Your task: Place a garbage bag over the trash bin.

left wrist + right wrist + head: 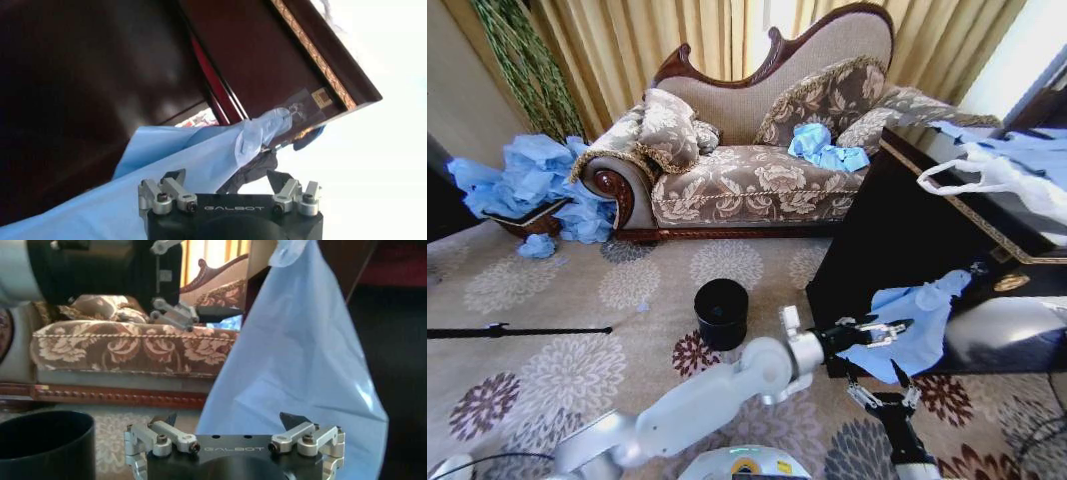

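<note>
Light-blue film of the garbage bag hangs against the dark cabinet, lower right of frame. Left gripper has its jaws open at the bag's left edge. Right gripper sits just below it, jaws spread wide, empty. Black trash bin stands on the carpet, centre frame, uncovered.

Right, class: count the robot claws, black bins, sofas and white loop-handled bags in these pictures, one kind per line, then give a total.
Claws: 2 (left claw, right claw)
Black trash bin: 1
Sofa: 1
White bag: 1
Total: 5
</note>
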{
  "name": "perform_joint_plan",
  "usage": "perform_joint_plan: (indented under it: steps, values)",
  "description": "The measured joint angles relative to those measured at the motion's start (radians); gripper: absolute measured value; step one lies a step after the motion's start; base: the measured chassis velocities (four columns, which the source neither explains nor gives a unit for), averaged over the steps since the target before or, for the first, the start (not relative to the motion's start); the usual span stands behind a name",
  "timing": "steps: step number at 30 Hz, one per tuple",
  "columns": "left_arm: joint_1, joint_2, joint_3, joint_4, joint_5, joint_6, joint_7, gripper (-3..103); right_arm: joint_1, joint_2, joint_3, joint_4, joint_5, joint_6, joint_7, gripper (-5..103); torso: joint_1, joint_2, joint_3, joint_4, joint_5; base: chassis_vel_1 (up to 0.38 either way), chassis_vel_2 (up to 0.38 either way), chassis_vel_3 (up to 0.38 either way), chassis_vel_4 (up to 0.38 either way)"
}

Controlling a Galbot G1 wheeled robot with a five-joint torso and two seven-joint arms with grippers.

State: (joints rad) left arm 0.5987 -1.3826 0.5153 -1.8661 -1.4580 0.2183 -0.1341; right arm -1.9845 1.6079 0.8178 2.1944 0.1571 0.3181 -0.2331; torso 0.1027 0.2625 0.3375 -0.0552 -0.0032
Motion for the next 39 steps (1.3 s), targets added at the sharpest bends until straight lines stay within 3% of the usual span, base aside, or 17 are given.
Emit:
perform_joint_plan:
  steps: [4,10,22,24,27,33,36,38,39]
  values:
    - [-0.018,-0.052,0.002,0.041,-0.019,-0.002,-0.006,82,0.002,0.001,0.008,-0.002,0.004,-0.008,0.012,100,0.0,0.0,0.0,0.0,0.0,0.0,0.0,0.0,0.0]
    - [-0.032,-0.133,-0.004,0.084,-0.049,-0.005,-0.013,94,0.002,0.001,0.009,0.0,-0.002,-0.013,0.021,100,0.0,0.0,0.0,0.0,0.0,0.0,0.0,0.0,0.0]
    - [-0.057,-0.178,-0.033,0.123,-0.132,-0.008,-0.025,90,0.0,0.001,0.01,0.004,-0.008,-0.019,0.032,100,0.0,0.0,0.0,0.0,-0.0001,0.0,0.0,0.0,0.0]
    - [-0.058,-0.18,-0.033,0.127,-0.133,-0.008,-0.025,86,0.0,0.0,0.01,0.005,-0.008,-0.019,0.034,100,0.0,0.0,0.0,0.0,-0.0001,0.0,0.0,0.0,0.0]
    - [-0.058,-0.179,-0.032,0.133,-0.133,-0.007,-0.024,70,-0.003,0.0,0.012,0.007,-0.006,-0.021,0.04,100,0.0,0.0,0.0,0.0,-0.0001,0.0,0.0,0.0,0.0]
    - [-0.053,-0.178,-0.029,0.137,-0.133,-0.007,-0.018,54,-0.003,0.0,0.015,0.008,-0.003,-0.024,0.044,100,0.0,0.0,0.0,0.0,-0.0001,0.0,0.0,0.0,0.0]
    - [-0.05,-0.184,-0.027,0.145,-0.133,-0.007,-0.01,37,-0.003,0.0,0.016,0.008,-0.002,-0.024,0.047,100,0.0,0.0,0.0,0.0,-0.0001,0.0,0.0,0.0,0.0]
    - [-0.05,-0.186,-0.027,0.148,-0.133,-0.007,-0.008,37,-0.003,0.0,0.017,0.008,-0.002,-0.024,0.048,100,0.0,0.0,0.0,0.0,-0.0001,0.0,0.0,0.0,0.0]
    - [-0.05,-0.189,-0.028,0.151,-0.133,-0.008,-0.006,32,-0.003,0.0,0.018,0.008,-0.002,-0.024,0.049,100,0.0,0.0,0.0,0.0,-0.0001,0.0,0.0,0.0,0.0]
